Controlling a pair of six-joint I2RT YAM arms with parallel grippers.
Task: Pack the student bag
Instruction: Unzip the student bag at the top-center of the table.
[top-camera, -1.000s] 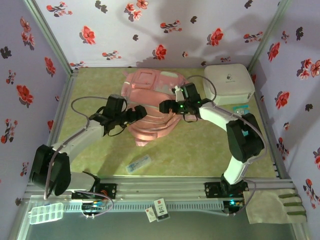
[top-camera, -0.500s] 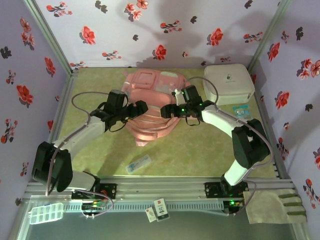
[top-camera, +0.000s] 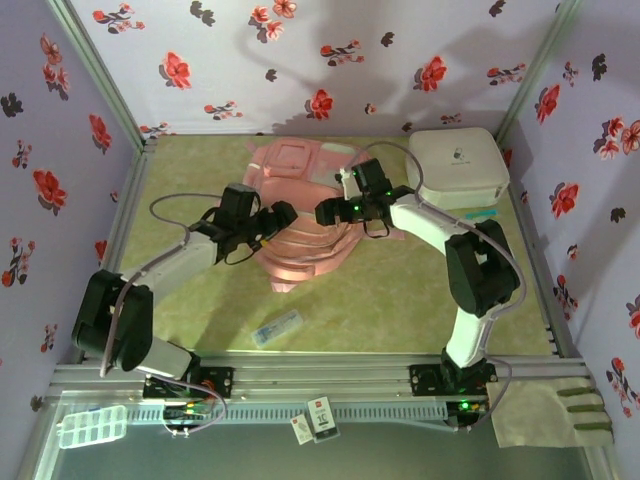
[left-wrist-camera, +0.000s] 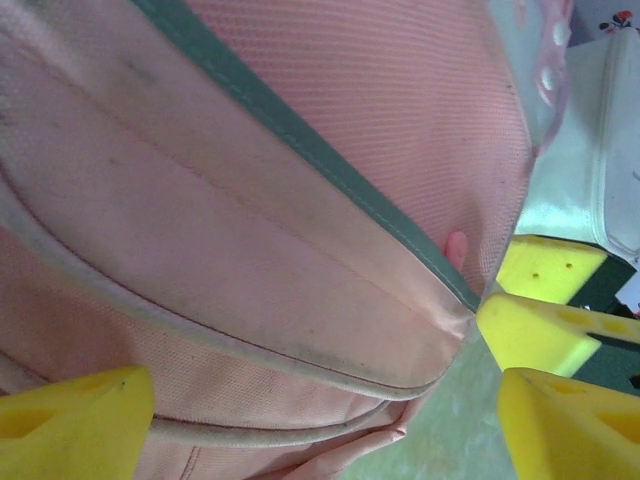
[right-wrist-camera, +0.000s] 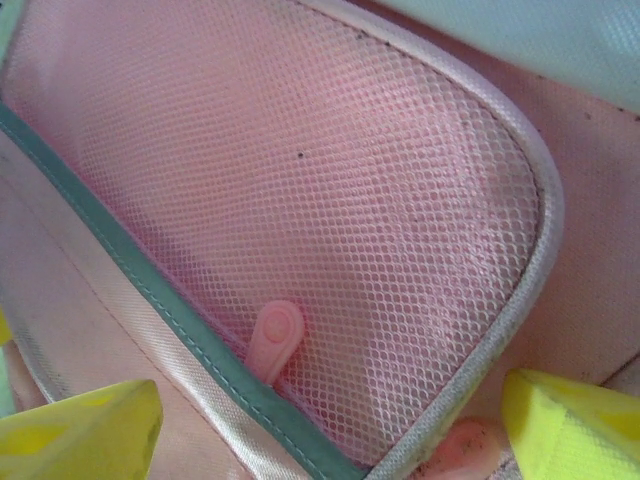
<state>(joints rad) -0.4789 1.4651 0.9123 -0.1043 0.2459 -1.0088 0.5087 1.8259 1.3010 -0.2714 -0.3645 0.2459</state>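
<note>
Likely soft and floppy, the student bag (top-camera: 300, 250) wants pinching by its zip tab (right-wrist-camera: 272, 340); left gripper (top-camera: 282, 214), right gripper (top-camera: 324, 212) spread.

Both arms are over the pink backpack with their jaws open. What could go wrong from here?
1. The left gripper and right gripper face each other closely over the soft pink fabric backpack. Any closer approach could knock their fingers together.
2. The small pink zip pull lies flat against the mesh pocket, so the right gripper may pinch mesh instead of the pull.
3. Neither gripper holds the backpack, so a tug on the pull could drag or bunch it.
</note>
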